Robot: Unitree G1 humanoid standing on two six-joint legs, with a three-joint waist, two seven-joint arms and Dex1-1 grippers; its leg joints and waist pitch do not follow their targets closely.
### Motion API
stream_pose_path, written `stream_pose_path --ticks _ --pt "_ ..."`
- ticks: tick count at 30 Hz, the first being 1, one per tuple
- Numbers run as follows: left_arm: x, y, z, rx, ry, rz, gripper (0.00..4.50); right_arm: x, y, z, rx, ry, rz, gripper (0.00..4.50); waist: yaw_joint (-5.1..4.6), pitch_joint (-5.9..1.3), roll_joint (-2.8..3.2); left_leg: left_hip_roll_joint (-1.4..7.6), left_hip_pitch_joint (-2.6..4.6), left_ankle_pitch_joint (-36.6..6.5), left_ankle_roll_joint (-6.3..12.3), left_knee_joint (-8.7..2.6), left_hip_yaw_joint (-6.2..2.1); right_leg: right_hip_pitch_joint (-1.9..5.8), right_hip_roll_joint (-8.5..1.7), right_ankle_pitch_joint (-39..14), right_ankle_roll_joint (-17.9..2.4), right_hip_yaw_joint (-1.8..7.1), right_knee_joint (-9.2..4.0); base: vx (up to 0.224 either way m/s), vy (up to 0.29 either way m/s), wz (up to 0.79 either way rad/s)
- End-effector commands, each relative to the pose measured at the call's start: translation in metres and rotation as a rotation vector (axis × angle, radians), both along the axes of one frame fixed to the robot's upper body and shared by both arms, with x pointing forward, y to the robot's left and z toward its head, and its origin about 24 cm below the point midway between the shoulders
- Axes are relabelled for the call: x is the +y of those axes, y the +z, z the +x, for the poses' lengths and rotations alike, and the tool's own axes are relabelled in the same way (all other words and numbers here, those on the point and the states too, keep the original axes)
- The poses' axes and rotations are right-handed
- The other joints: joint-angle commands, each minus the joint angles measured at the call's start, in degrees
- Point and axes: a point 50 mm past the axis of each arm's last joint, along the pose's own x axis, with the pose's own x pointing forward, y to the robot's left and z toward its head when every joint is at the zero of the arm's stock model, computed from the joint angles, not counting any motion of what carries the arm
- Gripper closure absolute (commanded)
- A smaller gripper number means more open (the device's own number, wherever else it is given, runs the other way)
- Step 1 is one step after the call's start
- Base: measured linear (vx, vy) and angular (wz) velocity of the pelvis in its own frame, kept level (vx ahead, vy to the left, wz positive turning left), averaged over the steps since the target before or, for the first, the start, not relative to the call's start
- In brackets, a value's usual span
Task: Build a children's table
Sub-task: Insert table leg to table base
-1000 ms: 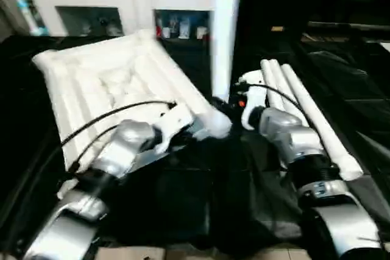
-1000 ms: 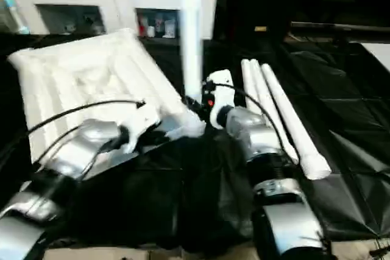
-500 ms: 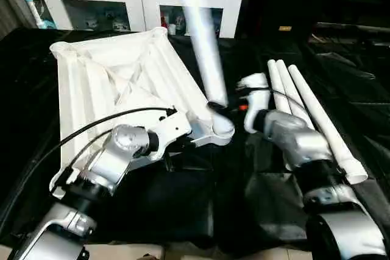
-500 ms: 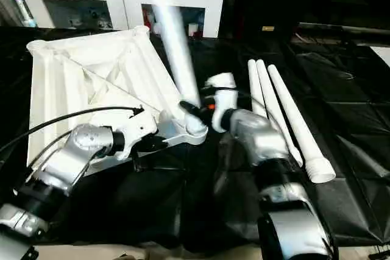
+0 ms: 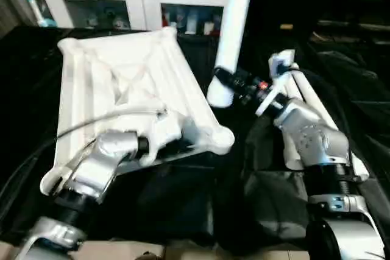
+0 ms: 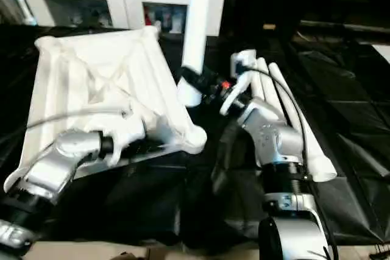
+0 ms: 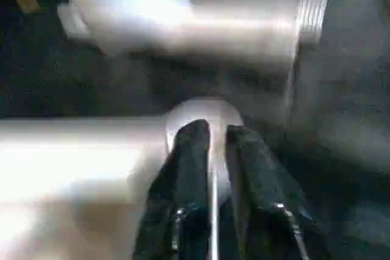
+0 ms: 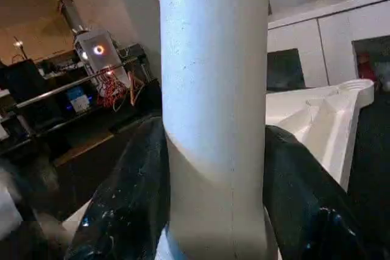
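1. Holding one white leg (image 5: pixel 234 22) almost straight up, the right hand (image 5: pixel 228 80) is squeezing it near its fat bottom end, with a black finger on each side.
2. The left hand (image 7: pixel 210 168) is pinching the thin edge of the table top (image 5: pixel 122 83) right at the near corner socket (image 5: pixel 220 140), so it is closed on the top.
3. The table top is lying upside down and tilted on the black bench (image 5: pixel 183 211), ribs facing up.
4. The leg's bottom end is hanging just above and a little behind that near socket, not in it yet.
5. To do this well, the leg should be kept straight and its round end lined up over the round hole before pushing down.
6. The left hand should be gripping firmly, I think, so the top is not sliding away.
7. Three more legs (image 5: pixel 304 98) are lying side by side on the bench behind the right arm, waiting.
8. A slanted leg could be getting stuck or tipping the top.
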Motion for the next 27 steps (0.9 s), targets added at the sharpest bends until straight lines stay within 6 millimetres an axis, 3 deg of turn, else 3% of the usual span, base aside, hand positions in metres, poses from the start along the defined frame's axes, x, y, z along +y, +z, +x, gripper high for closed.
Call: stream_pose_path --ticks 1,2,3,8,14,15,16,17,20,27 --pt "0.009 0.021 0.001 0.000 -0.008 -0.137 3.41 -0.005 0.005 -0.002 -0.043 -0.010 -0.037 2.64 0.15 -3.96 0.34 4.24 1.53 -3.2 4.08 -3.99 -0.91 3.24 -5.18 4.7 -18.2 2.52 -2.34 0.000 0.000 0.00" --pt "0.014 0.040 0.004 -0.010 -0.008 -0.257 3.41 -0.003 0.004 -0.005 -0.060 0.011 -0.071 2.64 0.14 -3.87 0.32 4.12 1.51 -4.1 3.30 -4.06 -0.90 3.27 -5.13 3.0 -17.8 2.55 -2.54 0.000 0.000 0.00" --pt "0.015 0.045 0.005 -0.017 -0.006 -0.292 3.15 -0.002 0.004 -0.007 -0.066 0.021 -0.082 2.64 0.24 -3.83 0.13 3.99 1.51 -4.3 2.78 -4.03 -0.83 3.34 -5.08 2.5 -17.5 2.59 -2.52 0.000 0.000 0.00" --pt "0.007 0.067 0.018 -0.014 0.022 -0.413 2.81 0.006 0.006 -0.017 -0.095 0.099 -0.096 2.64 0.38 -3.92 0.04 4.00 1.23 -3.4 3.81 -3.84 -0.97 3.50 -5.04 2.4 -16.0 2.67 -2.61 0.000 0.000 0.00" --pt "-0.006 0.064 0.028 0.051 0.048 -0.400 2.28 0.013 0.010 -0.026 -0.134 0.163 -0.077 2.64 0.86 -4.23 0.18 3.95 1.17 -1.3 4.88 -3.54 -1.13 3.59 -4.98 5.3 -15.7 2.60 -2.35 0.000 0.000 0.00" --pt "-0.011 0.061 0.031 0.074 0.057 -0.396 2.28 0.015 0.011 -0.029 -0.144 0.177 -0.071 2.64 0.99 -4.23 0.55 3.95 1.20 -1.3 4.84 -3.48 -1.19 3.53 -4.99 5.5 -15.7 2.59 -2.31 0.000 0.000 0.00" --pt "-0.011 0.061 0.031 0.074 0.057 -0.396 2.14 0.015 0.011 -0.029 -0.144 0.177 -0.071 2.64 1.14 -4.30 0.27 4.00 1.21 -1.1 4.88 -3.46 -1.20 3.63 -5.04 6.1 -15.7 2.59 -2.29 0.000 0.000 0.00" --pt "-0.013 0.059 0.032 0.080 0.073 -0.392 2.03 0.016 0.010 -0.030 -0.148 0.181 -0.070 2.64 1.23 -4.33 0.51 3.97 1.23 -1.1 4.84 -3.46 -1.21 3.59 -5.01 6.2 -15.9 2.57 -2.27 0.000 0.000 0.00" --pt "-0.017 0.058 0.031 0.087 0.062 -0.408 1.87 0.017 0.009 -0.032 -0.150 0.182 -0.079 2.64 1.26 -4.37 0.45 4.00 1.15 -1.8 4.31 -3.45 -1.28 3.73 -5.03 6.4 -16.3 2.50 -2.25 0.000 0.000 0.00" --pt "-0.028 0.067 0.006 0.189 -0.194 -0.588 1.37 0.016 -0.003 -0.036 -0.121 0.170 -0.135 2.64 1.36 -4.23 0.43 3.99 1.01 -3.1 3.78 -3.52 -1.27 3.89 -5.13 5.3 -17.0 2.51 -2.24 0.000 0.000 0.00"
